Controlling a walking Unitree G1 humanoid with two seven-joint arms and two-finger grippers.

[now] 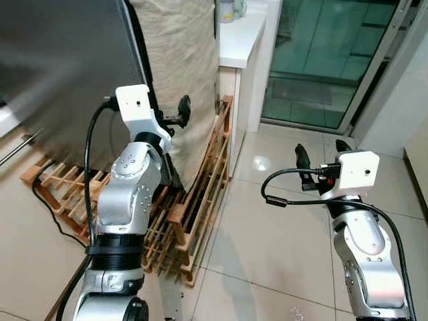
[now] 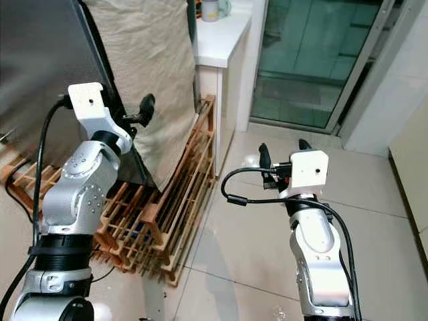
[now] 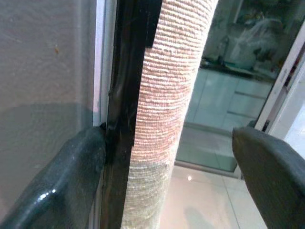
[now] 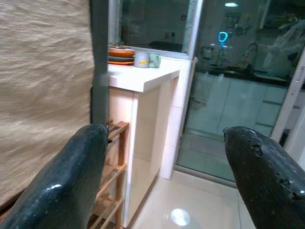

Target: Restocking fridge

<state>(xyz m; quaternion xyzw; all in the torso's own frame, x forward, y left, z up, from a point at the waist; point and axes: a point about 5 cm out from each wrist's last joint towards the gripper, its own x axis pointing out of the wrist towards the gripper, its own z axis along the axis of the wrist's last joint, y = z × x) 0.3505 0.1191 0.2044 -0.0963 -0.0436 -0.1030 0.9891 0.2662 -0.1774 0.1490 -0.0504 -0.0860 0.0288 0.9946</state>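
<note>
My left gripper (image 1: 179, 115), fingers spread, straddles the fridge door (image 1: 63, 73) edge: heavy, stiff, slick, so I'd hook that edge; right gripper (image 1: 321, 155) hovers spread, well right of it.

Glossy pale floor tiles (image 1: 281, 234) fill the lower right of the frame. A slatted wooden rack (image 1: 200, 194) lies low at centre left, against a beige woven cloth (image 1: 180, 60) hanging above it. A white counter (image 1: 241, 33) stands at top centre, beside a green-tinted glass sliding door (image 1: 328, 53) at upper right.
</note>
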